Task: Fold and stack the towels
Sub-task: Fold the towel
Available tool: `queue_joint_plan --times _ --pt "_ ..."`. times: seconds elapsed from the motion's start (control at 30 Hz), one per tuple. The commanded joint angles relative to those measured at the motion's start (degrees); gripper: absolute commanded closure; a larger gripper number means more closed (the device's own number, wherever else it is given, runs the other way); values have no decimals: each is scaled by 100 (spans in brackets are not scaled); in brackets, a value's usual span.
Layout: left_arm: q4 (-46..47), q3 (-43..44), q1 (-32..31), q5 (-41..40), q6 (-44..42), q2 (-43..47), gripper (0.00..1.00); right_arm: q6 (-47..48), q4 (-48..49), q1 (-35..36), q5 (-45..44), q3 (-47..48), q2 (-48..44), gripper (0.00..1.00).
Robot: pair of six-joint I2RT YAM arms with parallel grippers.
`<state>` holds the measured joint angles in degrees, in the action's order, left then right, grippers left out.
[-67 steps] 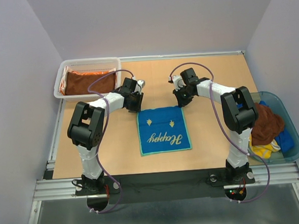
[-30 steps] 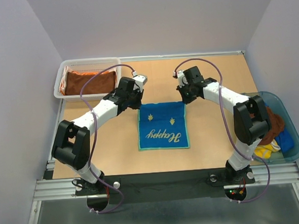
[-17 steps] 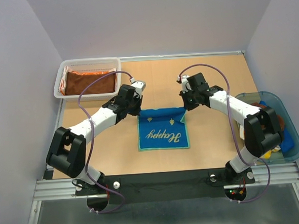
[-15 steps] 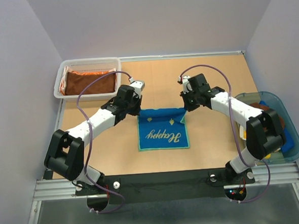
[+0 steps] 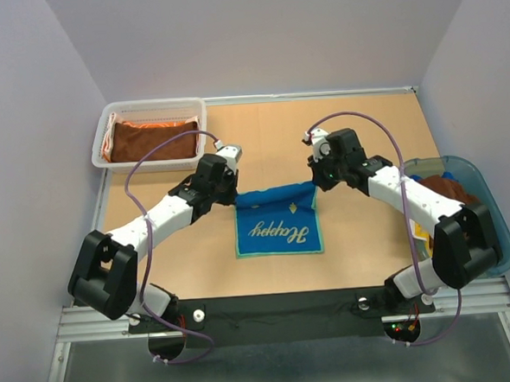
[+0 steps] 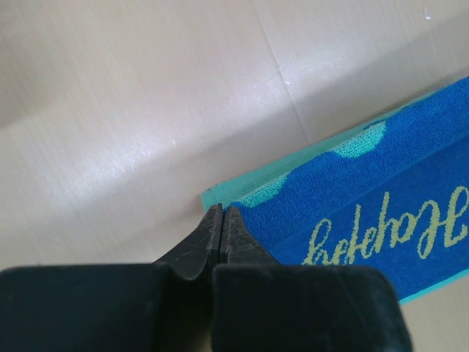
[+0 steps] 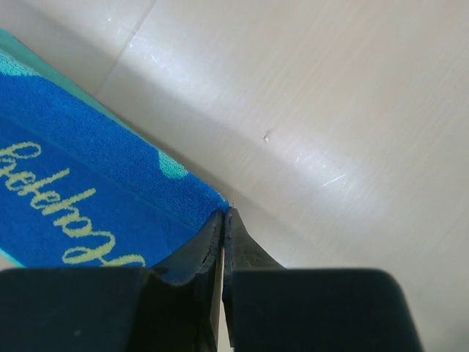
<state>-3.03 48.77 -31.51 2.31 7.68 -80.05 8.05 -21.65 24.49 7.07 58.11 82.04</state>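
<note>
Pinching the two far corners of a blue towel [image 5: 277,224] lettered "Happy", the robot's twin arms appear to be starting the first fold at the middle of the worktop [image 5: 355,133]. The left hand [image 6: 222,218] is closed tight on the far-left corner, its fingers pressed together over the pale green border. The right hand [image 7: 223,218] is clamped the same way on the far-right corner. Seen from above, the far edge of the towel is raised and sags a little between the two hands. The near part, with the lettering, lies flat on the worktop.

In the white mesh basket [image 5: 146,104] at the far left corner, a folded dark brown towel [image 5: 155,140] lies on top of an orange towel [image 5: 107,141], of which only the edges show. Two towels thus look folded and stacked. At the right edge, the translucent tub [image 5: 504,254] holds a loose heap of towels [image 5: 461,189]: brown on top, with yellow and blue showing beside the right arm. How many are in it cannot be told.

By this reckoning the job is partly done. The blue towel has yet to be folded and carried to the basket, and the tub's contents remain untouched.
</note>
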Motion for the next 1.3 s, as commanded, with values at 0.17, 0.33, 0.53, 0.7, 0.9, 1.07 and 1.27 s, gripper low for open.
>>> queue_joint_plan --times 0.17,0.33,0.53,0.7,0.9,1.07,1.27 --pt "48 562 13 -705 -337 -248 100 1294 1039 56 -557 263 681 96" --pt "92 695 22 -828 -417 -406 100 1857 1671 91 -882 17 743 92" --pt "162 669 66 -942 -381 -590 100 2297 2349 100 -1015 -229 805 91" --pt "171 625 83 -960 -338 -521 100 2455 2709 187 -944 -335 866 91" --pt "162 493 83 -908 -232 -345 100 2517 3061 284 -979 -800 411 92" --pt "83 361 75 -837 -39 -125 100 2552 3175 363 -1084 -1178 76 92" --pt "65 238 83 -732 58 60 100 2526 3404 425 -1111 -1241 -57 92"
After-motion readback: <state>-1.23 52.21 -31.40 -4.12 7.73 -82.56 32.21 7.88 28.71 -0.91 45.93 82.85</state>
